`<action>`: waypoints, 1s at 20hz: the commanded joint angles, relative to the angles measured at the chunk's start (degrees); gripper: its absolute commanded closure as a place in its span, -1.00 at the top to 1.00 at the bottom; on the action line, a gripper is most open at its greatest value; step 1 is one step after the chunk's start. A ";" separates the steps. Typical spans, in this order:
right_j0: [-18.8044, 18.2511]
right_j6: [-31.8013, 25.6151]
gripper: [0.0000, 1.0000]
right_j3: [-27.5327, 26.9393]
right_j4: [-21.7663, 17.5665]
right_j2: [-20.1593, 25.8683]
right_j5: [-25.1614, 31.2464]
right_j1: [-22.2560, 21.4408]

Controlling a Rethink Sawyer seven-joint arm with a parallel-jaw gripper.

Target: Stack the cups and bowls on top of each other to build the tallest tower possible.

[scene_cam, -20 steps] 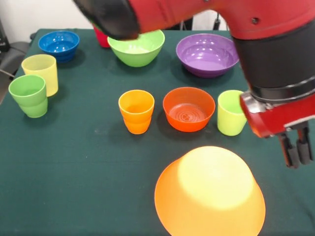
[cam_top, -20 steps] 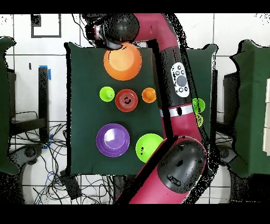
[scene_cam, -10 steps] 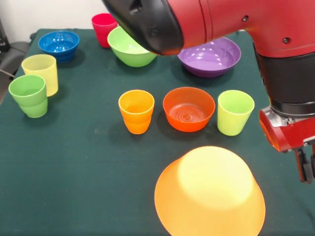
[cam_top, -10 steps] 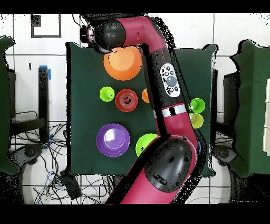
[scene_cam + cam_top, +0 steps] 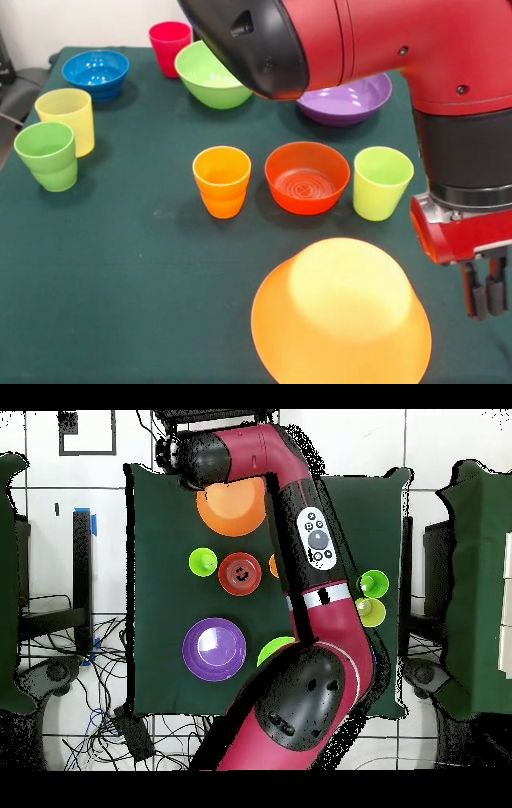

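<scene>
Hovering Pincer Beside Inverted Orange Bowl

Front view: the large orange bowl (image 5: 342,314) lies upside down at the bench (image 5: 120,280) near edge, with open cloth to its left. Five cups and five bowls show, none stacked. The arm (image 5: 448,88) descends at right; the pincer (image 5: 486,292) hangs empty, fingers close together.

Overhead view: the arm crosses the bench, hiding several pieces; its wrist sits at the orange bowl's (image 5: 230,509) edge.
</scene>
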 commanded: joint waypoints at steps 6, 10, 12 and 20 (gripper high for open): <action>3.53 10.72 -1.00 2.28 2.01 -13.60 0.55 -0.20; 4.30 11.41 -1.00 2.59 4.05 -15.41 0.94 0.40; 4.73 11.56 -1.00 2.60 5.06 -16.42 0.43 0.84; 6.56 12.75 -1.00 3.16 7.19 -19.68 -4.73 2.38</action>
